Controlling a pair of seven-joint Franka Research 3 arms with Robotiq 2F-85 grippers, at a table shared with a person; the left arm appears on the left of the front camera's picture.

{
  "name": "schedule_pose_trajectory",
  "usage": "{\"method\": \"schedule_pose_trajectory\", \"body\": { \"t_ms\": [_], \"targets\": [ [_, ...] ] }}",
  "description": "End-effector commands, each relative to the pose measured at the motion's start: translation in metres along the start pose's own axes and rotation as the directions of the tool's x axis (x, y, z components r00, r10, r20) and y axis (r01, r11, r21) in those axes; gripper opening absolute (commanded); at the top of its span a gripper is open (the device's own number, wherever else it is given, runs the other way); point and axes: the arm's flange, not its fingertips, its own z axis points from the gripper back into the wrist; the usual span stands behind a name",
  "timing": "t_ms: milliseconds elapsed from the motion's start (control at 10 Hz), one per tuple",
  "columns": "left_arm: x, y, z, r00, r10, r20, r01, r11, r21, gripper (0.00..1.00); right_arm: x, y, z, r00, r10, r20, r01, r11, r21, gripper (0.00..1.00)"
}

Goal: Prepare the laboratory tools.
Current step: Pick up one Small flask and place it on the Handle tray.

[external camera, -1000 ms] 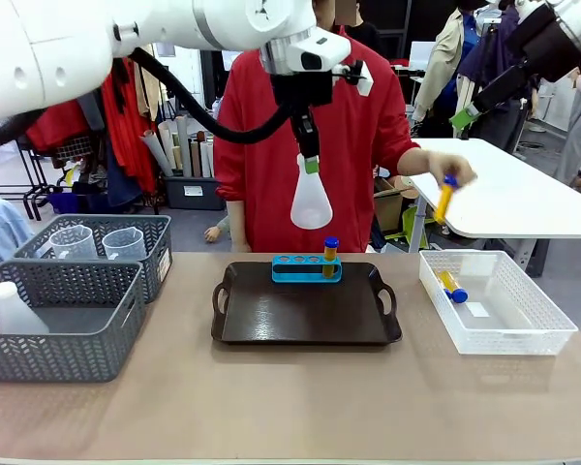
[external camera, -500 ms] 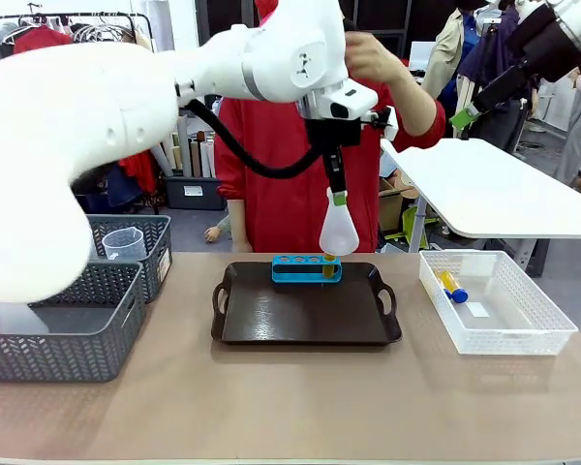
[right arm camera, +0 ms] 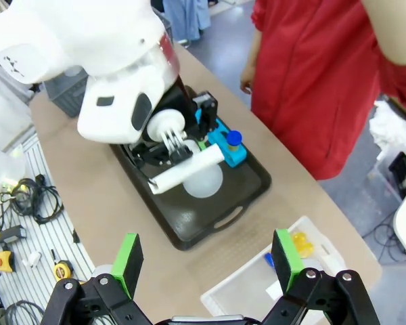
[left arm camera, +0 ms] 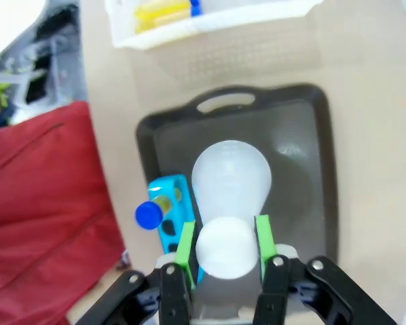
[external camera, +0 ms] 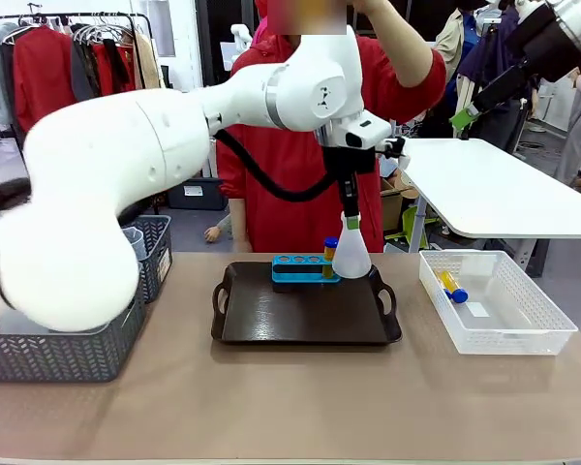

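Left gripper (left arm camera: 223, 240) pinches the conical flask (left arm camera: 231, 176) by its neck, low over the tray's (external camera: 271, 315) far edge (right gripper (right arm camera: 208, 259) spread). You risk clipping the capped test tube (external camera: 330, 254) in the rack (external camera: 292, 270) beside it.

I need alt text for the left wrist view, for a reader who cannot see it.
The left gripper holds a white flask by its neck over a dark tray. A blue rack with one blue-capped tube stands on the tray beside the flask; a white bin lies beyond the tray.
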Motion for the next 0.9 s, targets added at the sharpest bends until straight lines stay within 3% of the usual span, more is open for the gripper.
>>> {"method": "schedule_pose_trajectory", "body": {
  "t_ms": [0,800],
  "targets": [
    [0.03,0.038,0.001,0.998,-0.053,-0.037,0.052,0.999,-0.009,0.0,0.0,0.001,0.001,1.0,0.004,0.005,-0.004,1.0,0.005,1.0],
    [0.031,0.031,-0.068,0.994,-0.088,-0.058,0.081,0.991,-0.108,0.0,0.0,0.001,0.001,1.0,0.004,0.005,-0.004,1.0,0.005,1.0]
  ]
}}
